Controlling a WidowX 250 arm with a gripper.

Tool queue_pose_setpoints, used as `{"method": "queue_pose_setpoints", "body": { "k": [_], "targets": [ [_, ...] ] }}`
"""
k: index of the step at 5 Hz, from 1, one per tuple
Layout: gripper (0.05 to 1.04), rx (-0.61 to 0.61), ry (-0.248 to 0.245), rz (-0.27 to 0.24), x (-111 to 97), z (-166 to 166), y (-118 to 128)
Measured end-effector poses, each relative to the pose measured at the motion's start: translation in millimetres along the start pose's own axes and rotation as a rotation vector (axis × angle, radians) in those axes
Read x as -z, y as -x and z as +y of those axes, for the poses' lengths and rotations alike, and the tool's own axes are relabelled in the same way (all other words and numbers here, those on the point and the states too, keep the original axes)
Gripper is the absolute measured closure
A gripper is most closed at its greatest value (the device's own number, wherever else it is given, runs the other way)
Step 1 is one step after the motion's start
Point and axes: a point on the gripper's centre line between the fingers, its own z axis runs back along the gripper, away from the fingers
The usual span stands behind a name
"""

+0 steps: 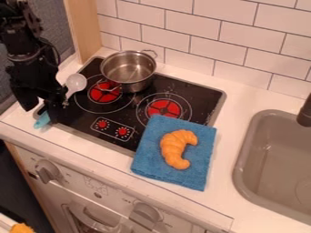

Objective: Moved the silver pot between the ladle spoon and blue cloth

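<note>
On the left, the black gripper [41, 108] hangs over the stove's front-left corner, its fingers apart, one of them in front of part of the ladle spoon's handle. The ladle spoon [76, 82] lies at a slant along the stove's left side, with its pale bowl toward the back and its light-blue handle end toward the front. An empty silver pot [127, 73] stands upright at the back of the stove, right of the spoon's bowl. The folded blue cloth [145, 158] overlaps the stove's front-right part and the counter.
An orange croissant [174, 150] rests on the cloth. The black stove top [197, 97] has red burner marks and printed knobs. A grey sink [273, 168] with a dark faucet [305, 113] is at the right. White tiles [206, 48] rise behind, and a wooden post [84, 25] stands back left.
</note>
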Motion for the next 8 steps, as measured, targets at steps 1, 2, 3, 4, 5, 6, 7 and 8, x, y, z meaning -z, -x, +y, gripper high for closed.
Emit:
{"method": "queue_pose_setpoints", "body": {
  "k": [1,2,3,4,5,6,7,8],
  "targets": [
    [0.083,-0.002,0.015,0.026,7,-3,2],
    [0.083,0.036,-0.006,0.056,8,-31,-25],
    [0.083,0.109,-0.006,0.003,-8,-63,-65],
    [0.083,0.134,0.009,-0.065,-32,-83,-99],
    [0.083,0.134,0.004,-0.053,-21,-92,-133],
    [0.083,0.117,0.004,-0.035,-4,-93,-158],
    [0.159,0.103,0.007,-0.014,12,-93,-167],
    [0.425,0.109,0.021,0.031,33,-99,-163]
  ]
}}
